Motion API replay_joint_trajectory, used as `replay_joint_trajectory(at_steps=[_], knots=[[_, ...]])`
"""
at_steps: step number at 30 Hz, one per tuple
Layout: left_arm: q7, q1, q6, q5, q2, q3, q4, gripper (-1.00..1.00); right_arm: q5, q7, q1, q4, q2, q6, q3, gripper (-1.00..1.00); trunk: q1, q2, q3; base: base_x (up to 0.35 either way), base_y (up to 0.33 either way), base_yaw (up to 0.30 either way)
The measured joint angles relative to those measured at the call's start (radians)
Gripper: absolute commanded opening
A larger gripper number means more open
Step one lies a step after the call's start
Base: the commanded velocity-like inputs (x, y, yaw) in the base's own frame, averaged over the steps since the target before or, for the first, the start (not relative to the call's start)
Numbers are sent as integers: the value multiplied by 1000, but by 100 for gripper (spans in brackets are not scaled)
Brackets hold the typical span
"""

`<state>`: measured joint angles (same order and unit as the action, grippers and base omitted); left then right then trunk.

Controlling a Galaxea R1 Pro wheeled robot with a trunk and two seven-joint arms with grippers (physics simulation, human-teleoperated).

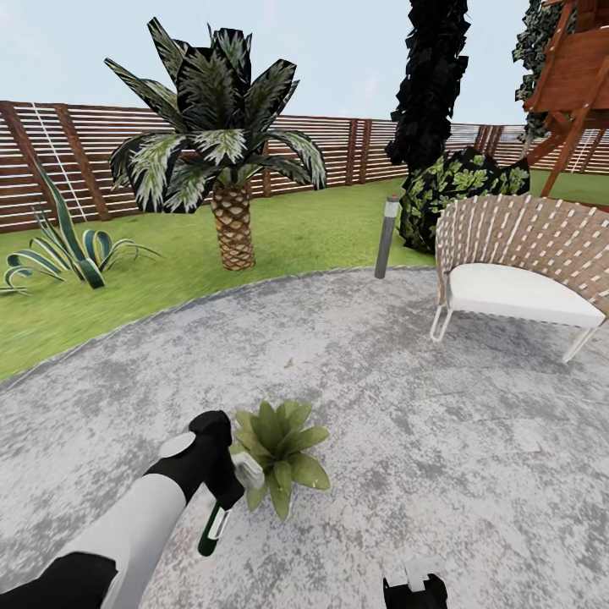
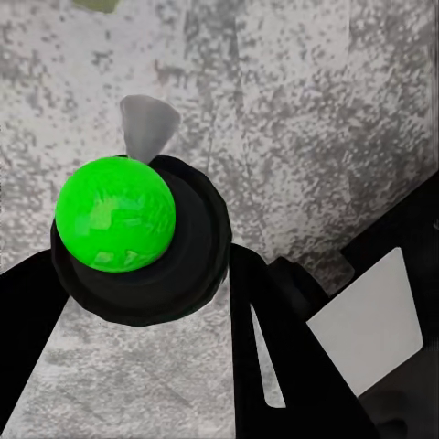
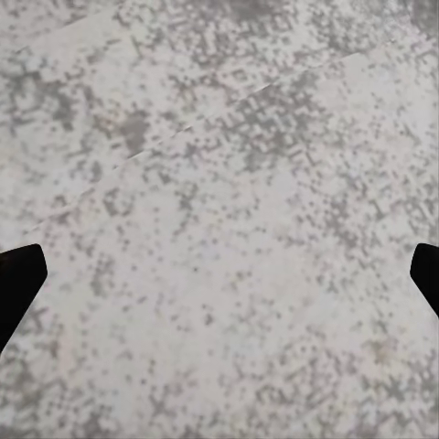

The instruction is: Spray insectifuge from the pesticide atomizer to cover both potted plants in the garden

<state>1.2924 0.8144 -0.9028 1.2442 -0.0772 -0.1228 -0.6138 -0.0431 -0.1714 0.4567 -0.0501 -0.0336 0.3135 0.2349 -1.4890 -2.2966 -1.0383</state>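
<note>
Reaching forward, left end effector [image 1: 222, 486] grips pesticide atomizer [image 1: 211, 526] (seemingly upside-down) beside potted plant [image 1: 281, 444].

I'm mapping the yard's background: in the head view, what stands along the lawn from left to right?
Spiky agave → palm → bollard lamp → leafy bush → wicker chair.

You have mottled grey stone patio [image 1: 406, 397] underfoot, rough and matt, its speckled grain plain in both wrist views. The fence [image 1: 76, 152] is slatted brown wood, matt. Your chair [image 1: 524, 254] has a woven wicker back and a smooth white cushion. The lamp post [image 1: 386, 237] looks like dull grey metal. In your left gripper [image 1: 228, 495], the atomizer [image 1: 211, 529] shows smooth dark green plastic; in the left wrist view its bright green end [image 2: 114, 212] looks glossy. The palm trunk [image 1: 233, 224] is scaly and rough.
</note>
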Motion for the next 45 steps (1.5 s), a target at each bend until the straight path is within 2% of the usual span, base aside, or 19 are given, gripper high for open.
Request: replay_joint_trajectory(at_steps=[4,10,13,16,27,35,40,45], knots=[[15,15,-2,-3,-1,-1,-4,-100,0,0,0,0,0,0,0,100,0,0,0,0,0,0],[111,42,0,5,6,-16,-2,-100,0,0,0,0,0,0,0,100,0,0,0,0,0,0],[129,34,0,6,9,-71,4,-100,0,0,0,0,0,0,0,100,0,0,0,0,0,0],[131,30,2,5,11,-103,9,-100,0,0,0,0,0,0,1,100,0,0,0,0,0,0],[133,19,2,7,4,-111,9,-100,0,0,0,0,0,0,0,100,0,0,0,126,0,-2],[127,17,4,6,6,-107,11,-100,0,0,0,0,0,0,0,100,0,0,0,4,0,-194],[122,-45,3,7,14,-110,17,-100,0,0,0,0,0,0,1,100,0,0,0,0,0,-12],[121,-56,4,8,14,-111,16,-100,0,0,0,0,0,0,1,100,0,0,0,0,0,0]])
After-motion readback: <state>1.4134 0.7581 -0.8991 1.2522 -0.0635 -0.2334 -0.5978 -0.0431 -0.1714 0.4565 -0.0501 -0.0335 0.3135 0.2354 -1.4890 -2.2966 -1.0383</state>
